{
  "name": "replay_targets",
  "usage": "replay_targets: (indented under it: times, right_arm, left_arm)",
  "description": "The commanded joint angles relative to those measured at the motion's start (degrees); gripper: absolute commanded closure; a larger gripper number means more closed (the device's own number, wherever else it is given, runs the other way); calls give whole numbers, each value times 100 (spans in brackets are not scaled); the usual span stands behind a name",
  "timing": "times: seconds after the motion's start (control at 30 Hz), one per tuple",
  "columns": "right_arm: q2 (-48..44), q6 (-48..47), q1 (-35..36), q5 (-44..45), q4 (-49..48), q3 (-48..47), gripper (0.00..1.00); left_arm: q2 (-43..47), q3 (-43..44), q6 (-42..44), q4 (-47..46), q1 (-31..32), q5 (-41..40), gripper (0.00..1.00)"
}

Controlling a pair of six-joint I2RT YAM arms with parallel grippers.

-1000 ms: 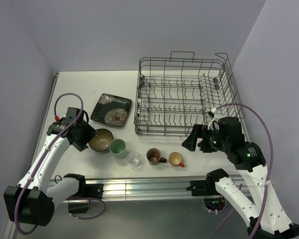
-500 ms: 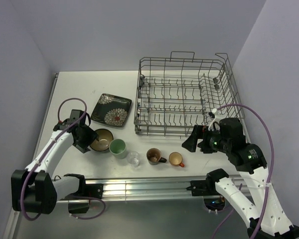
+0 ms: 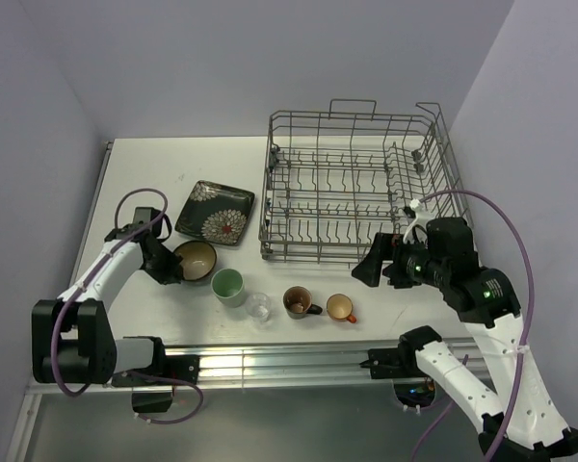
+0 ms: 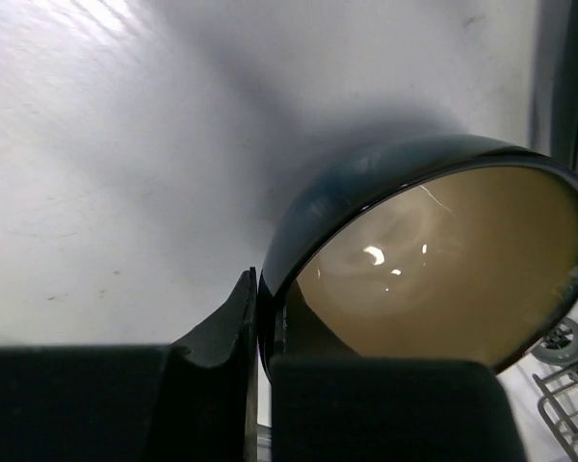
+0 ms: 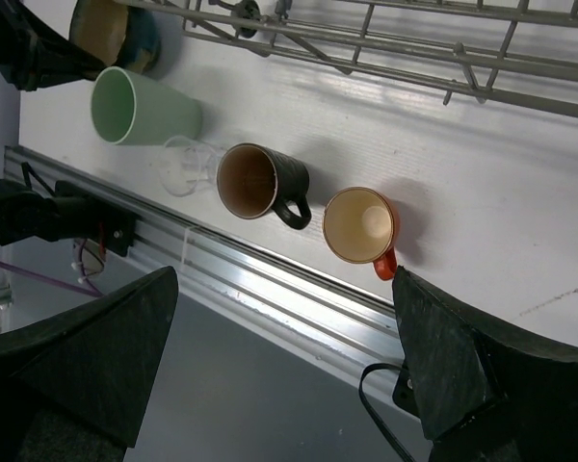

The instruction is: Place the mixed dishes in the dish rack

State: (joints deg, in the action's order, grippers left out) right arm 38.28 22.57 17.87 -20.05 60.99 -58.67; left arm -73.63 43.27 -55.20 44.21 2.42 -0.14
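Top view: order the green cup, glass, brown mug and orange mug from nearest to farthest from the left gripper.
1. Green cup, just right of the left gripper, which is clamped on the bowl.
2. Glass, next to the right.
3. Brown mug, further right.
4. Orange mug, rightmost in the row.

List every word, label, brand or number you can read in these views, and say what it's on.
None: no view shows readable text. The square plate bears only white flower patterns; bowl, brown mug, orange mug and dish rack show no lettering.
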Motion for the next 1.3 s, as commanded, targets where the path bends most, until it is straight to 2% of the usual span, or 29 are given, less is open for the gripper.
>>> replay_targets:
  times: [0.0, 0.13, 0.2, 0.33, 0.43, 0.47, 0.5, 0.6, 0.67, 0.8, 0.87, 1.07, 1.27]
  right_arm:
    - [232, -165, 68, -69, -254, -355, 0]
    - [548, -244, 208, -42, -404, -715, 0]
    - [794, -253, 400, 71, -509, -899, 0]
    - [1565, -279, 1059, 414, -641, -1725, 0]
    - [2215, -384, 1762, 748, -632, -2445, 0]
    - [2393, -515, 1886, 766, -606, -2638, 0]
    - [2560, -577, 2000, 757, -597, -2980, 0]
    - [3184, -859, 2413, 783, -527, -3665, 0]
    - [3580, -1069, 2808, 924, -457, -4001, 0]
    - [4142, -1395, 3582, 1239, -334, -4678, 0]
    - [4380, -1614, 4029, 1607, -281, -4758, 3]
    - [4442, -1843, 4514, 1707, -456, -4223, 8]
    - [4504, -1949, 5156, 1610, -746, -3608, 8]
  left_arm:
    - [496, 541, -25, 535, -57, -459, 100]
    - [1288, 1454, -175, 1414, -57, -1171, 100]
    - [1438, 2166, -132, 1854, -57, -1173, 100]
    - [1115, 3369, 105, 2294, -48, -533, 100]
    - [781, 3828, 421, 2312, 92, 451, 100]
    - [658, 3943, 596, 2338, 362, 828, 100]
    - [491, 4101, 694, 2547, 609, 875, 100]
    - [-142, 4786, 879, 3031, 1812, 351, 100]
    - [-310, 4780, 853, 3182, 2348, 339, 100]
    - [-65, 4033, 669, 2620, 2641, 1129, 100]
    - [-20, 3891, 642, 2575, 2781, 1139, 100]
    - [-82, 4049, 809, 2725, 2870, 1253, 100]
    - [-152, 4102, 888, 2699, 3001, 1586, 100]
